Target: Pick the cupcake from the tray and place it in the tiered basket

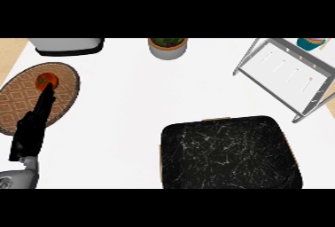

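The black marbled tray (pixel 229 153) lies at the lower middle and right, with nothing on it. At the top right stands the grey wire tiered basket (pixel 288 73). A cupcake (pixel 312 42) in a teal wrapper shows at the basket's far upper corner, cut off by the view's edge. My left hand (pixel 31 128) rises from the lower left with its fingers straight, far from the tray and the basket. Its fingertips reach a red tomato (pixel 47 80). My right hand does not show.
The tomato sits on a round patterned plate (pixel 65 91) at the left edge. A white and black appliance (pixel 67 45) stands at the back left. A potted plant (pixel 168 47) stands at the back middle. White counter lies between the plate and the tray.
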